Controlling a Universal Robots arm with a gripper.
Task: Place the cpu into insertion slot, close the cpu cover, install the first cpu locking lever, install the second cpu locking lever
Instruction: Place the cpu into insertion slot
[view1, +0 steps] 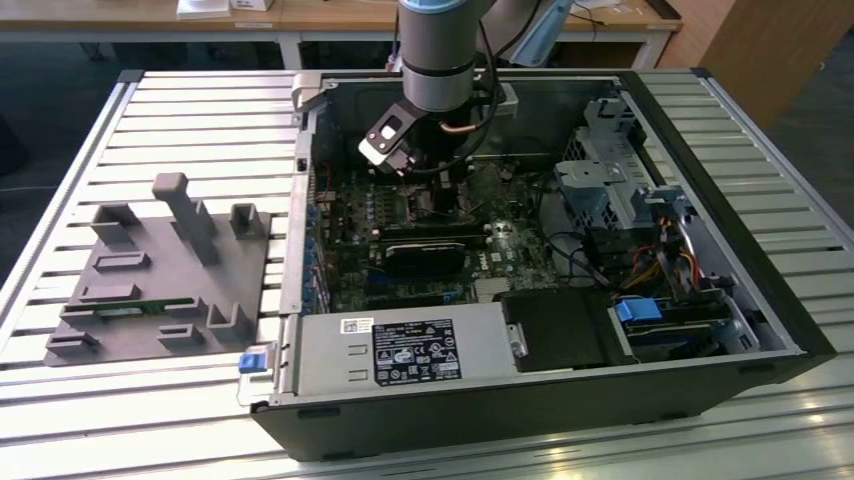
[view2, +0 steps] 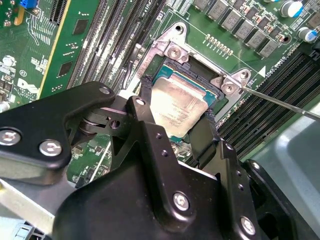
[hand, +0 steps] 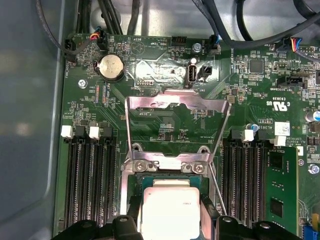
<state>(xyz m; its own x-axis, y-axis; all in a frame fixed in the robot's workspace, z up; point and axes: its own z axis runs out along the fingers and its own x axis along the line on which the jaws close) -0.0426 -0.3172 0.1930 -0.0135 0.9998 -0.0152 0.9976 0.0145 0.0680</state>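
Here's the small flat square silver-topped cpu (view2: 182, 102), pinched by two opposite edges in the black gripper (view2: 177, 107). The fingers are closed against its sides, right at the square black-framed insertion slot (view2: 202, 70). Fully seated? Can't tell. Light, stiff, but delicate, I'd judge: the edges are the place to hold it. The thin silvery cpu cover (hand: 175, 102) lies flipped open beyond the slot. In the exterior view the grey arm (view1: 438, 50) plunges straight down into the open black computer case (view1: 534, 410) on the slatted metal tabletop (view1: 200, 100).

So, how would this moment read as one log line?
end effector: shut on cpu | cpu: at insertion slot | cpu cover: open
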